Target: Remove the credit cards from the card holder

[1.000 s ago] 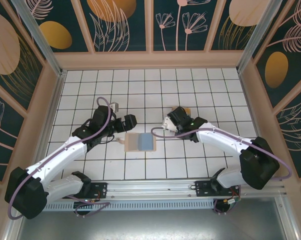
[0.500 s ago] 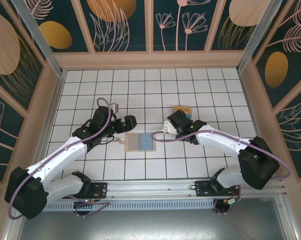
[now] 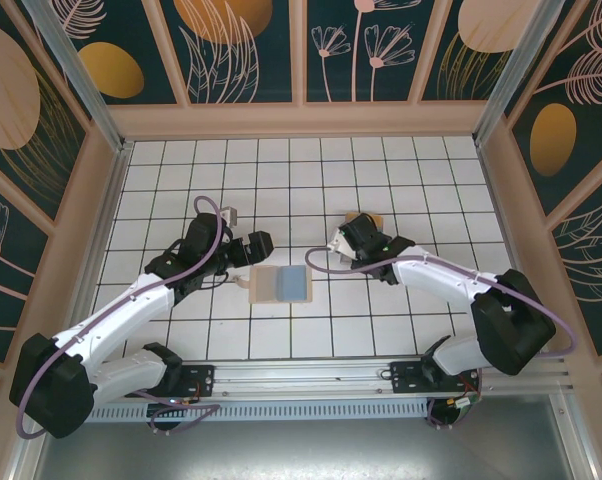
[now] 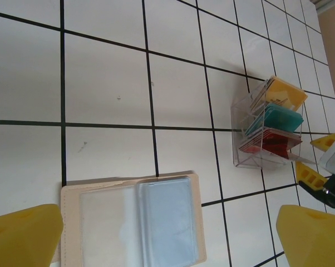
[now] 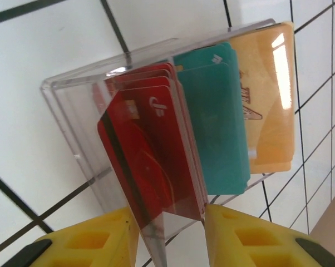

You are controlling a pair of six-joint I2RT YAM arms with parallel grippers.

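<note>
The card holder [image 3: 267, 284], a tan wallet, lies open and flat on the tiles. A stack of bluish clear plastic sleeves sits on its right side. In the left wrist view, the card holder [image 4: 103, 228] and its bluish plastic sleeves lie below my left gripper [image 4: 170, 222], which hovers wide open. Red [image 5: 151, 150], teal [image 5: 215, 122] and yellow [image 5: 270, 94] credit cards stand in a clear stand [image 5: 73, 128]. My right gripper [image 5: 168, 214] is at the stand's near corner, jaws parted around the lower edge of the red cards. From above, it [image 3: 349, 232] covers part of the stand.
The clear stand [image 4: 265, 158] sits about one tile to the far right of the wallet. Patterned walls with wooden trim [image 3: 301, 118] enclose the tiled floor. Both arm bases are bolted to the metal rail [image 3: 301, 385] at the near edge.
My right gripper has shifted slightly toward the clear stand and its jaws have parted from shut. The left arm and the wallet have not moved.
</note>
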